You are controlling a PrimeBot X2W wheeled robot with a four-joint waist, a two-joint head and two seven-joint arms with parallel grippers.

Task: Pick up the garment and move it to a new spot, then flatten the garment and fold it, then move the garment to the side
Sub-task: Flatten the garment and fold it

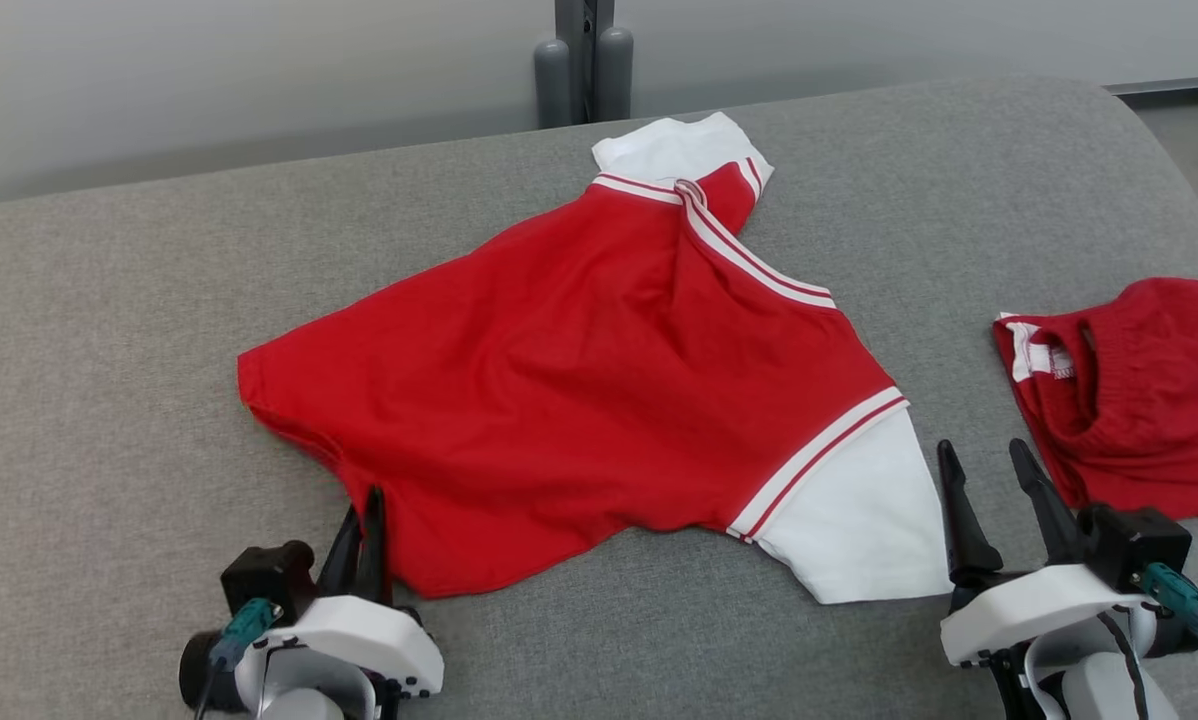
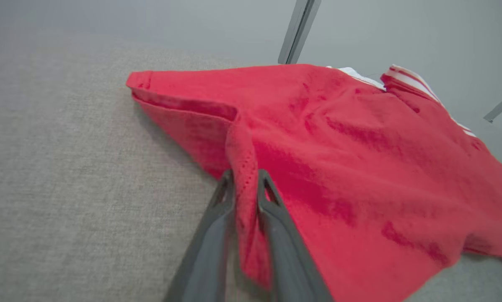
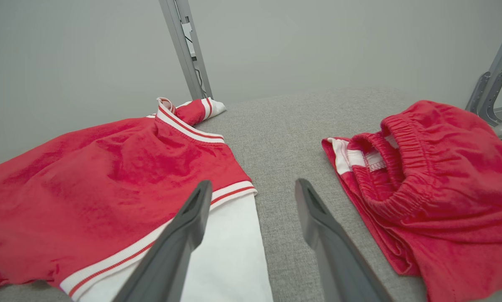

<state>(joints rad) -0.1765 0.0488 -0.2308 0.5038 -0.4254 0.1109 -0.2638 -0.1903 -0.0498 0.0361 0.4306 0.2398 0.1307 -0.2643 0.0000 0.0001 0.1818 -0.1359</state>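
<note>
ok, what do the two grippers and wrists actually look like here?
Both match. The left gripper and right gripper each carry two long, dark grey fingers tapering to narrow tips, set on a glossy white shell. Beside the shell sits a black block with a teal cable connector.

garment [image 1: 579,400] on table [image 1: 109,400] | other cloth [image 1: 1139,400] right, apart | post [image 1: 584,50] behind

My left gripper [image 1: 365,508] pinches the garment's [image 1: 579,380] near hem; my right gripper [image 1: 983,455] sits spread beside its white sleeve [image 1: 859,520].
</note>
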